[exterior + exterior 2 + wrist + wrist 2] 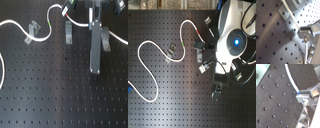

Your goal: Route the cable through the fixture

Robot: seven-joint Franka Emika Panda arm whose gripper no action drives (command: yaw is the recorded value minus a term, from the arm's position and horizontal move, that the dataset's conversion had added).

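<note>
The white cable (42, 37) snakes over the black perforated board in both exterior views, and a green band (48, 24) shows on it. It runs past a small metal clip fixture (34, 30), rises to the board's far edge and reaches my gripper (70, 8). In the second exterior view the cable (158, 46) loops from the left toward the gripper (207, 36) under the arm. Both wrist views show the cable (292, 79) passing between the metal fingers (306, 96). The gripper is shut on it, just above the board.
A second clip (68, 32) and a third (103, 40) stand on the board, beside my grey gripper (95, 50). More cable (119, 39) trails off at the first exterior view's right. A metal block (284, 12) lies close to the fingers.
</note>
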